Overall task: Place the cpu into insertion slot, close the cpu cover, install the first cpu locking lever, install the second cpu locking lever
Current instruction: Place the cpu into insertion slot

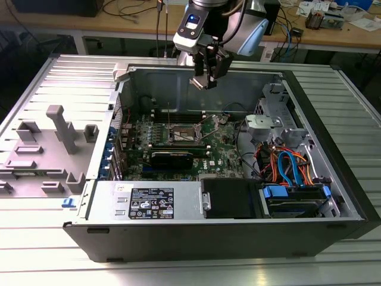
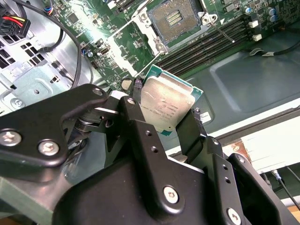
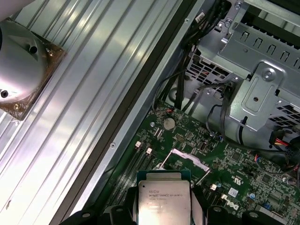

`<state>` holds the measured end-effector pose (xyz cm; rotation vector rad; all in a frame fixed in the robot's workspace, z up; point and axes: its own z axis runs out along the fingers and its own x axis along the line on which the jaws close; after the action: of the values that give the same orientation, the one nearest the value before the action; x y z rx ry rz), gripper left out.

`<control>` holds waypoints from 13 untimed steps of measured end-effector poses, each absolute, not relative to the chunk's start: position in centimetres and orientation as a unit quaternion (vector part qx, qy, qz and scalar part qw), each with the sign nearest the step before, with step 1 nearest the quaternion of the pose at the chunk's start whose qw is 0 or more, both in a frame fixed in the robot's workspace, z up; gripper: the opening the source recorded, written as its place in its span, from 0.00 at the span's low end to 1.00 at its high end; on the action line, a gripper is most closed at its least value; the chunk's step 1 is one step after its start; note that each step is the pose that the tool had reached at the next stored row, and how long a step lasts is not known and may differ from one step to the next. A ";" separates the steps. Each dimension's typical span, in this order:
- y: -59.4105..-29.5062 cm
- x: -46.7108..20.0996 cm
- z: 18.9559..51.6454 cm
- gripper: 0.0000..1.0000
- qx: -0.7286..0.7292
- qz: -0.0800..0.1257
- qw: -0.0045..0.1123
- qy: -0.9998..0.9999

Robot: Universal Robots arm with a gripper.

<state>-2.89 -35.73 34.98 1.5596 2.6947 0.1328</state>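
Currently your gripper (image 1: pixel 206 80), upper centre of exterior view, pinches cpu (image 2: pixel 166 105) by edges, leaving underside free for insertion slot (image 1: pixel 184 134) mid-frame.

The cpu (image 2: pixel 168 99) is a flat square chip with a dull silver-grey lid and a green edge. It is clamped by its sides in the hand (image 2: pixel 164 112), tilted, above the open case. The insertion slot (image 2: pixel 174 18) is a square socket with a dark centre on the green board, uncovered and unfilled. The cpu cover (image 3: pixel 190 158), a thin shiny frame, is swung up off the slot.
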 end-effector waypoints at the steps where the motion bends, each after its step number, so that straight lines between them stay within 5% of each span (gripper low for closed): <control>1: -35.7 -2.9 35.0 0.54 0.501 0.043 0.013 0.864; 13: -35.7 -2.9 34.5 0.54 0.556 0.041 0.015 0.830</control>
<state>-2.89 -35.74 34.51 1.7306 2.5823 0.1283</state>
